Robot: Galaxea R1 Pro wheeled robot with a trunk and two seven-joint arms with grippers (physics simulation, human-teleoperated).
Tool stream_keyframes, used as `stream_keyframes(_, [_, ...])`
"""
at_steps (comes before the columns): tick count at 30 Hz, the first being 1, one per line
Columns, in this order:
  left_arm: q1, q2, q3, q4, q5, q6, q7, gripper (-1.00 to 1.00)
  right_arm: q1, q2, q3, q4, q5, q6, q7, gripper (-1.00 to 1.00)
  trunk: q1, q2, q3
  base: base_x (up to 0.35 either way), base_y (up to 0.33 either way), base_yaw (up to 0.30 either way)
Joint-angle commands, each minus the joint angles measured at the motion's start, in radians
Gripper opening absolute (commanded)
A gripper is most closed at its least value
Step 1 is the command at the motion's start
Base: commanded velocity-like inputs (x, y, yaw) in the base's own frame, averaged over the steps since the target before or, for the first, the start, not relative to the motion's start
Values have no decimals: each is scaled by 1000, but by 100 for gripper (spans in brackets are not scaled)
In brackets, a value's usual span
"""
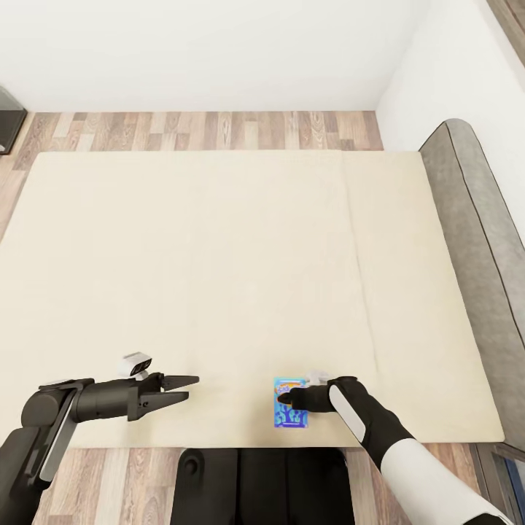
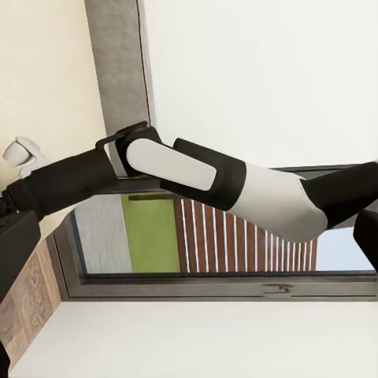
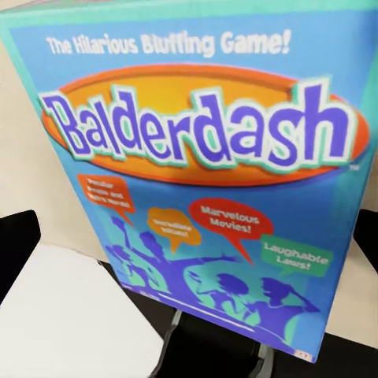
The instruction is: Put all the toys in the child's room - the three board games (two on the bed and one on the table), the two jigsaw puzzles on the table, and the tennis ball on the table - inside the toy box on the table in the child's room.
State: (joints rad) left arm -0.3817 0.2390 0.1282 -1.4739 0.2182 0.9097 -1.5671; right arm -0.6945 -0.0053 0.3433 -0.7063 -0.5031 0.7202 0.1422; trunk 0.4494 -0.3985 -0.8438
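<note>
The right gripper (image 1: 286, 399) is over the small blue "Balderdash" board game box (image 1: 290, 413) near the cream bed's (image 1: 219, 255) front edge; whether it grips, I cannot tell. The left gripper (image 1: 191, 388) hovers open and empty, so boxing this game still lies ahead.

- A home bedroom: a wide cream bed (image 1: 219, 292) takes up most of the room.
- A grey padded headboard (image 1: 474, 248) runs along the bed's right side.
- Wood plank floor (image 1: 204, 131) and white walls (image 1: 219, 51) lie beyond the bed.
- A window (image 2: 220, 244) shows past the headboard.
</note>
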Motion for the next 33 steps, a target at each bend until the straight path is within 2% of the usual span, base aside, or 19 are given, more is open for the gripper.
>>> stream_keyframes(1, [0,0,0,0,0,11,-4,100,0,0,1,-2,6,4,5,100,1,-2,-1,0,0,0])
stream_keyframes(12, [0,0,-1,0,-1,11,-4,100,0,1,1,-67,6,49,5,100,1,-2,-1,0,0,0])
stream_keyframes(20, [0,0,0,0,-1,10,-4,100,-1,31,2,-77,7,55,4,100,1,-2,-1,0,0,0])
stream_keyframes(33, [0,0,8,0,-2,10,-4,100,-2,36,1,-79,8,56,4,100,1,-2,-1,0,41,0])
